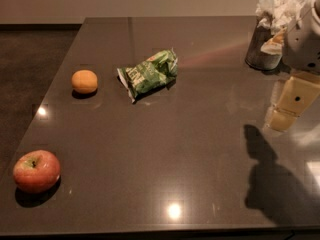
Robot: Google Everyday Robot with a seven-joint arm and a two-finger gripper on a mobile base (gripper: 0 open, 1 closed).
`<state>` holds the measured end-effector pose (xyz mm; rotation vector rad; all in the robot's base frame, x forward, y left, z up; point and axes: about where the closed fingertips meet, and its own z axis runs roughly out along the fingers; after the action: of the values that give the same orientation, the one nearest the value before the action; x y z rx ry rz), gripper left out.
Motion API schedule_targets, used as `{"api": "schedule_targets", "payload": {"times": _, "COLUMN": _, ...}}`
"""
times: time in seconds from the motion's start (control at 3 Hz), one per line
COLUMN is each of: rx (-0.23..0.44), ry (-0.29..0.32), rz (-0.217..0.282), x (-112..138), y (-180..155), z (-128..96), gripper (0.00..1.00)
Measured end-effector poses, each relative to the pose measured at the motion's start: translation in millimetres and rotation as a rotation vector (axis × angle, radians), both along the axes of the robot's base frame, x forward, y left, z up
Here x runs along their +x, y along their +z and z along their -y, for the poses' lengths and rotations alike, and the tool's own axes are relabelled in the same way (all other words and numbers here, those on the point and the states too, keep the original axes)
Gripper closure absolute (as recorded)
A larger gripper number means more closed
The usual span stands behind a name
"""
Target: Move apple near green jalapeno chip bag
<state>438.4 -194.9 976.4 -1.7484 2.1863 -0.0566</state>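
The red apple [36, 170] with yellow-green patches sits at the near left corner of the dark table [190, 149]. The green jalapeno chip bag [149, 74] lies crumpled toward the far middle of the table, well away from the apple. My gripper [289, 109] hangs at the right edge of the view, above the table's right side, far from both the apple and the bag. It holds nothing that I can see.
A small orange fruit [84, 81] rests left of the chip bag. A dark cup stuffed with white napkins [267, 39] stands at the far right, behind my arm. The table's left edge runs close to the apple and the floor lies beyond it.
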Motion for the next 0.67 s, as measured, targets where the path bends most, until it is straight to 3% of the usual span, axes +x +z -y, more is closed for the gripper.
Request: {"api": "schedule_targets", "payload": {"times": 0.67, "rx": 0.108, "ry": 0.160, "rz": -0.031, "x": -2.8, "y": -23.2, "z": -78.8, "gripper": 0.00}}
